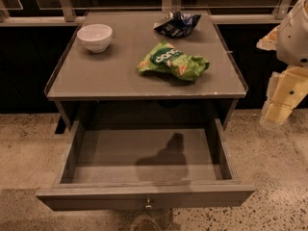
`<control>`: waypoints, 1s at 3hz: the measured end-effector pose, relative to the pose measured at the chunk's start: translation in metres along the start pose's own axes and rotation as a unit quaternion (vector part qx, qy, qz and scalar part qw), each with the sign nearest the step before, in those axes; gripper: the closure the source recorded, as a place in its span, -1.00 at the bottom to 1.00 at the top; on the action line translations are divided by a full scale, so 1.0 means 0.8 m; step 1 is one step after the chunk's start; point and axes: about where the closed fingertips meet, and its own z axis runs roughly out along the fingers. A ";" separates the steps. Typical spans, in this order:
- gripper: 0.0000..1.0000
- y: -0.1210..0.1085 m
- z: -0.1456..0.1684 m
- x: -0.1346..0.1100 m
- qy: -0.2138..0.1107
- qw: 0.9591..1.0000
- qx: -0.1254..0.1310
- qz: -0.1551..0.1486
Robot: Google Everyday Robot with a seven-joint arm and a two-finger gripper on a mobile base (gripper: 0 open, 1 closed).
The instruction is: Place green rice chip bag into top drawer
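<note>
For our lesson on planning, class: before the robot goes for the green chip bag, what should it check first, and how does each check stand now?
1. The top drawer is pulled open: ok.
2. Room inside it for the bag: ok, only a shadow shows.
3. The green rice chip bag lies uncovered on the tabletop: ok.
4. The white bowl and dark snack bag lie apart from it: ok.
5. The gripper is over the bag: not ok, it hangs beyond the table's right edge.
</note>
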 end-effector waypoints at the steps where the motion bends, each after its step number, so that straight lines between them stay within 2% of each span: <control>1: -1.00 0.000 0.000 0.000 0.000 1.000 0.000 0.000; 2: -1.00 -0.030 0.002 0.000 -0.029 0.999 0.027 0.000; 3: -1.00 -0.084 0.004 -0.002 -0.074 0.995 0.066 -0.005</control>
